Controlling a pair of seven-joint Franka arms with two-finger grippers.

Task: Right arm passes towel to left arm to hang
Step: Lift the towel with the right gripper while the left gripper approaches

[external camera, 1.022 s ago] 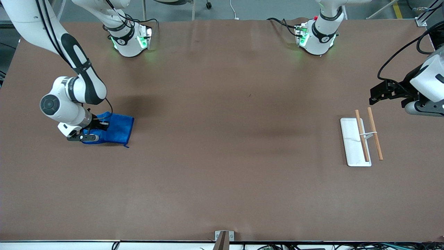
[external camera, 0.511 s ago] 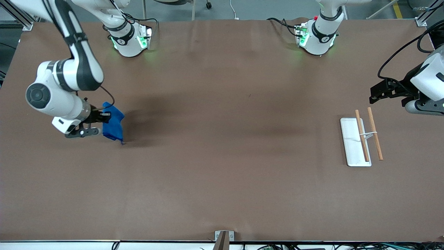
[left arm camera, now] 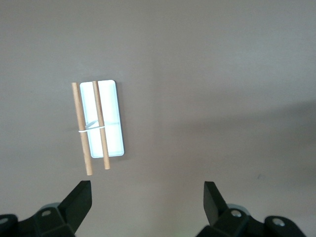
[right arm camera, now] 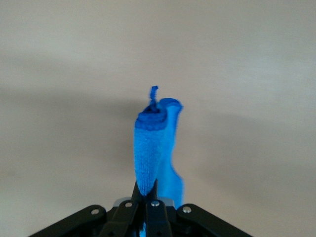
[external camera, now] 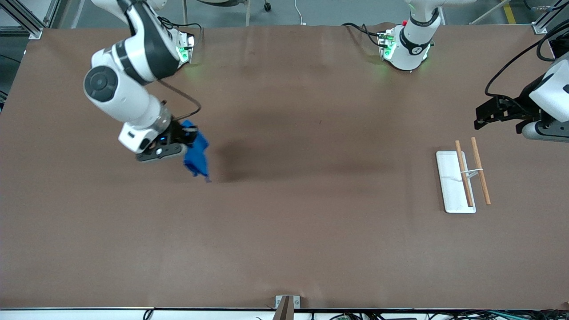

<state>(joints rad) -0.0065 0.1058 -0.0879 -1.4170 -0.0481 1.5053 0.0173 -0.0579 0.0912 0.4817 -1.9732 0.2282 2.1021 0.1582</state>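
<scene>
The right arm reaches out from its base, elbow bent, wrist turned down over the counter (external camera: 284,231) toward its own end; the right gripper (external camera: 180,141) hangs in the air with its jaws pressed together on the towel (external camera: 197,154), pinching the cloth at its upper edge; the towel dangles in a narrow bunched fold, clear of the counter, a small thread tail at its lowest corner; in the right wrist view the towel (right arm camera: 154,148) runs straight out from the pinched jaws of the right gripper (right arm camera: 148,197).

The left arm waits at its own end of the counter, forearm level, wrist pointing down; the left gripper (external camera: 482,116) is in the air, jaws spread wide with nothing between them; in the left wrist view the left gripper (left arm camera: 147,201) looks down on the rack (left arm camera: 102,118), a white base with two wooden rods held up lengthwise above it; the rack (external camera: 453,180) stands on the counter, well apart from the towel.
</scene>
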